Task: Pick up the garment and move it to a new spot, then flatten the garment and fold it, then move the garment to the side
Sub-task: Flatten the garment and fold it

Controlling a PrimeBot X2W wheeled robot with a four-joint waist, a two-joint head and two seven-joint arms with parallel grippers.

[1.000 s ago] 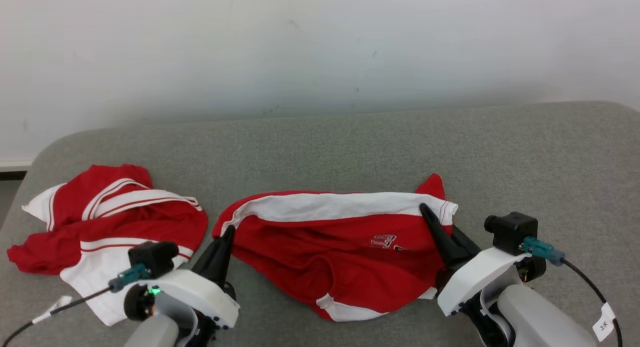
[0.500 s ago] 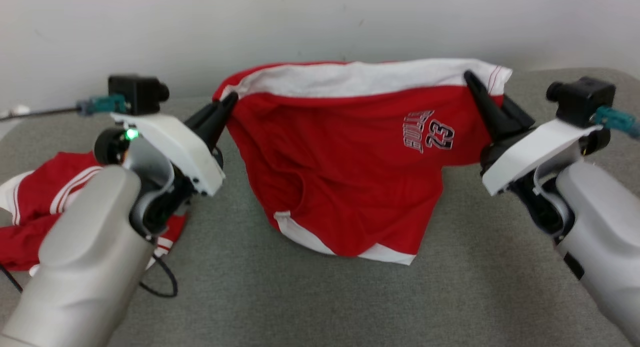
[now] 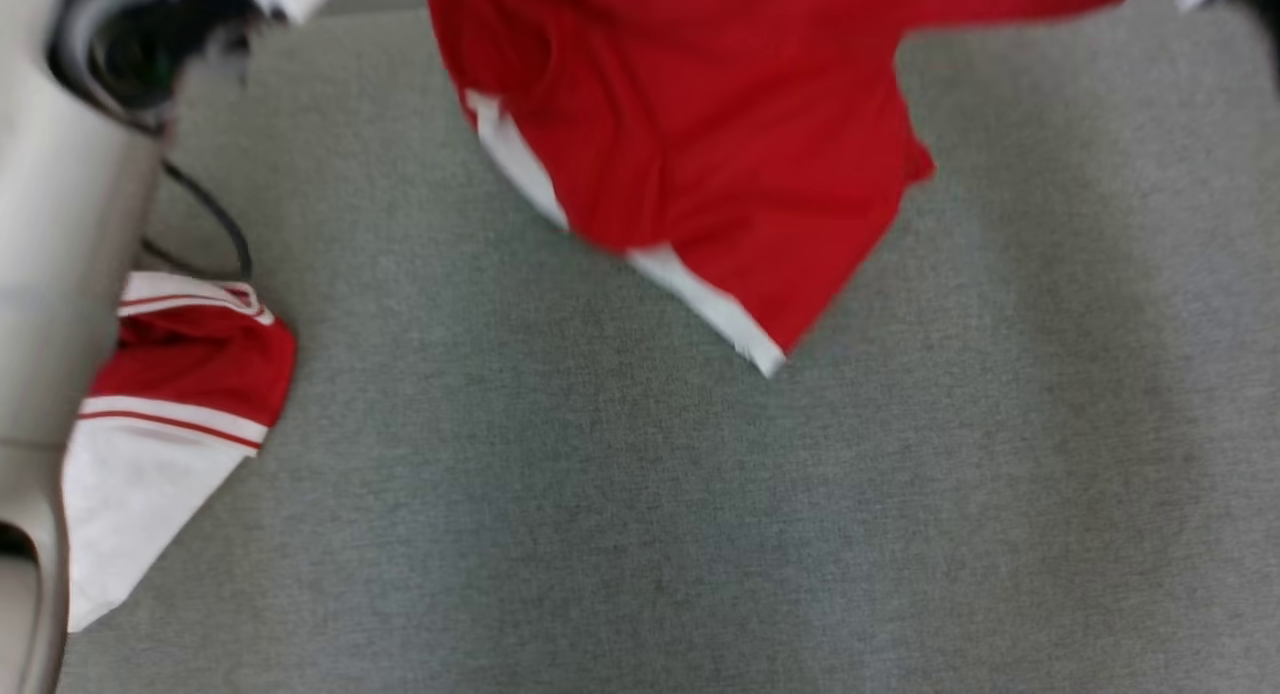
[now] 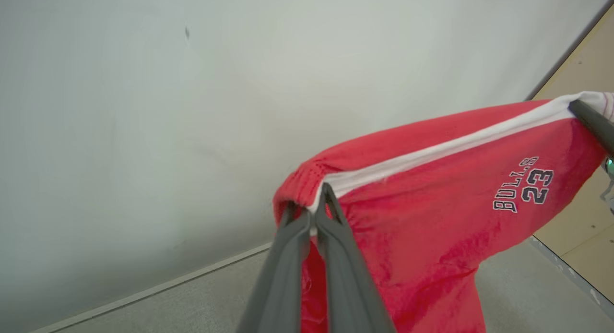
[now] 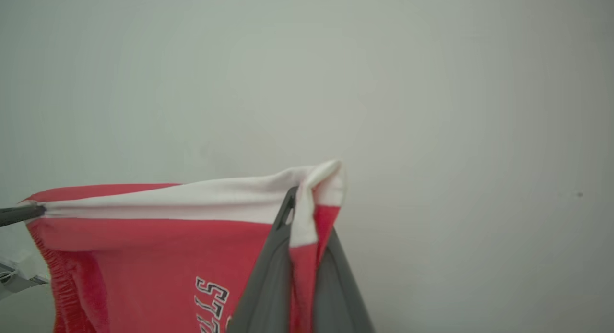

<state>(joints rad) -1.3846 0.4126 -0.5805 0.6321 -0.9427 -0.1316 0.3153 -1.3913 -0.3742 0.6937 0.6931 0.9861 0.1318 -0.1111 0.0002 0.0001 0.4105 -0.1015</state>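
Two red-and-white fabric garments are showing: one hanging red garment with white trim (image 3: 720, 124) and one crumpled red-and-white garment (image 3: 180, 374). Two dark long-fingered claws are appearing, the left claw (image 4: 309, 201) and the right claw (image 5: 307, 213). One grey fabric-covered table (image 3: 700, 524) and one thin black cable (image 3: 215, 214) are showing.

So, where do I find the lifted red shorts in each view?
Head view: the red shorts hang from the top edge, centre, over the grey surface.
Left wrist view: right half, stretched from the left gripper to the right edge.
Right wrist view: lower left, leg hem pinched in the right gripper.
Shared landmark: the BULLS 23 print, in both wrist views.
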